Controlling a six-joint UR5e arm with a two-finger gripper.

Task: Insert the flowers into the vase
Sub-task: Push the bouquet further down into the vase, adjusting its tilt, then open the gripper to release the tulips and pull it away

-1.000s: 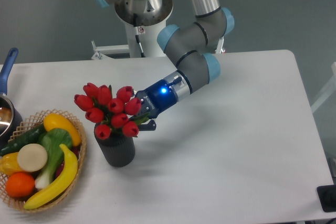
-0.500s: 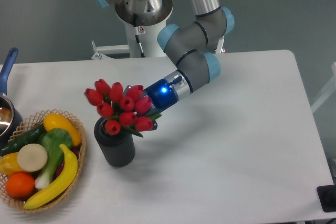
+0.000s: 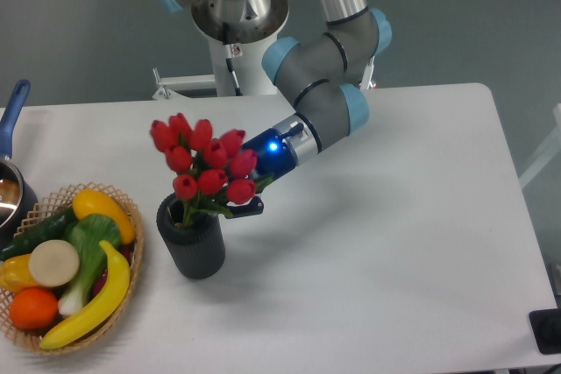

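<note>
The flowers (image 3: 207,162), a tight bunch of red tulip buds with green leaves, stand nearly upright over the vase (image 3: 194,250), a dark ribbed cylinder on the white table. Their stems reach down into the vase's round mouth at its left side. My gripper (image 3: 238,202) comes in from the right, just above the vase's rim and behind the buds. It is opening around the flowers low on the bunch. Most of the fingers are hidden by buds and leaves; one dark fingertip (image 3: 252,208) shows to the right.
A woven basket (image 3: 133,213) with toy fruit and vegetables sits left of the vase, nearly touching it. A pot with a blue handle (image 3: 12,112) is at the left edge. The robot's base (image 3: 238,17) stands behind the table.
The bunch has swung from leaning left over the vase to more upright, its buds shifting right and up. The gripper turned with it, now opening.
</note>
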